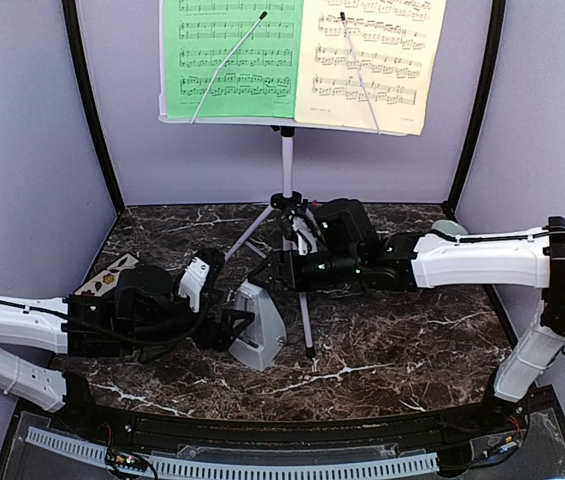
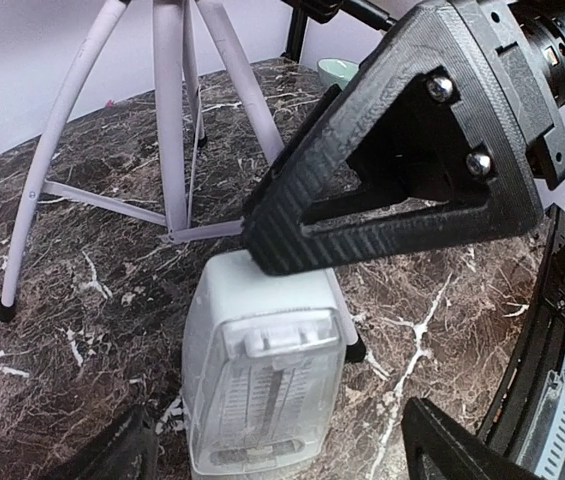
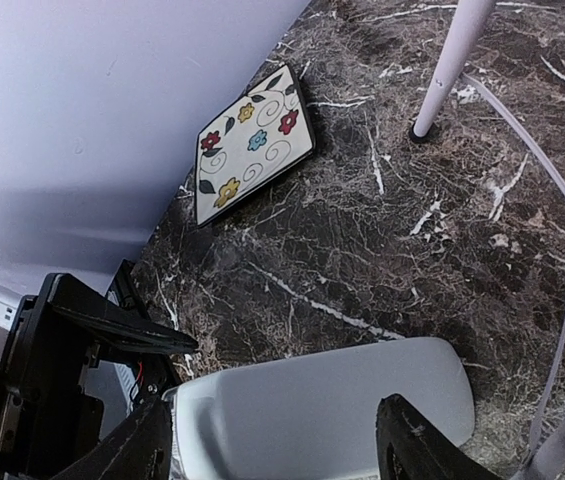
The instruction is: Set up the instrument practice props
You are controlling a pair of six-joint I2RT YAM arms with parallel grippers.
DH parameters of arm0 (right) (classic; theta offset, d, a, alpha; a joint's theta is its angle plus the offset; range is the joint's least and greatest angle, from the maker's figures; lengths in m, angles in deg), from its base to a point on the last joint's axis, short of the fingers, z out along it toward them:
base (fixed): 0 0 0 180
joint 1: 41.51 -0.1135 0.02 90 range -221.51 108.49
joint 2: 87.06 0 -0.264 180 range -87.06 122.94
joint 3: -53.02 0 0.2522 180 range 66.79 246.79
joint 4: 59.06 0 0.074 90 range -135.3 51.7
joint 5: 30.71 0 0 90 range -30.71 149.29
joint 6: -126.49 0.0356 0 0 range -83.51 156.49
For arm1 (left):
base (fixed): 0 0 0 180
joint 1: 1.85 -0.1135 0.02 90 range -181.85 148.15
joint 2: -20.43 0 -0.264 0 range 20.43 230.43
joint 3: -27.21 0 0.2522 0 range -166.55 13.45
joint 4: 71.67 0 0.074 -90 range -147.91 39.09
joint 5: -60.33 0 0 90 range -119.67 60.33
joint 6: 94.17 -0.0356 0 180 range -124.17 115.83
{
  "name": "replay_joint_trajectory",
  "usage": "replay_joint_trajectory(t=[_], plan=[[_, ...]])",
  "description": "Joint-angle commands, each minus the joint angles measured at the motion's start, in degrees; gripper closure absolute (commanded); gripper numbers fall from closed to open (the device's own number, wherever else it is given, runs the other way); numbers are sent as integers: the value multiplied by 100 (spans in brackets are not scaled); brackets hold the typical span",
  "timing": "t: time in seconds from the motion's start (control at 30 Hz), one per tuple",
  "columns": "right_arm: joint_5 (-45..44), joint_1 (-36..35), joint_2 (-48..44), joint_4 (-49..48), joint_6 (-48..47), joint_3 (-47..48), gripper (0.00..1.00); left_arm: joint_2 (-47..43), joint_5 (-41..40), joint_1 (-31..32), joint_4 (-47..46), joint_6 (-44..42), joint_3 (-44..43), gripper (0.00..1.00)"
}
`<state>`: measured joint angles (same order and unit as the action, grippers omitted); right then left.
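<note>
The white tripod music stand (image 1: 287,170) stands at the back middle, holding the green sheet (image 1: 232,55) and the pale-yellow sheet (image 1: 372,60) on its desk. The light-grey pyramid metronome (image 1: 259,328) stands upright on the marble in front of the tripod's legs. My left gripper (image 1: 240,325) is open, and in the left wrist view its fingers (image 2: 457,445) flank the metronome (image 2: 262,375) without touching it. My right gripper (image 1: 265,272) is open just above the metronome's top. In the right wrist view the metronome (image 3: 302,410) lies between and beyond its fingers (image 3: 417,445).
A floral square tile (image 1: 112,272) lies at the left wall, also in the right wrist view (image 3: 252,145). A small pale-green bowl (image 1: 449,228) sits at the back right. The tripod legs (image 2: 167,120) spread right behind the metronome. Purple walls close the back and sides.
</note>
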<state>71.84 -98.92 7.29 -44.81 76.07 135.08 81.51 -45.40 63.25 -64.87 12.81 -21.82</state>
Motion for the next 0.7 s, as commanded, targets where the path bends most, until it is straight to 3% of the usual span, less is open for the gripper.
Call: replay_joint_trajectory(t=[0.0, 0.33, 0.67], plan=[[222, -39, 133, -187, 121, 116, 31, 260, 41, -25, -361, -318, -268, 14], [178, -34, 207, -168, 188, 20, 38, 546, -146, -24, -477, -388, -412, 21], [96, -42, 198, -129, 51, -184, 39, 613, -476, -24, -348, -382, -555, 29]])
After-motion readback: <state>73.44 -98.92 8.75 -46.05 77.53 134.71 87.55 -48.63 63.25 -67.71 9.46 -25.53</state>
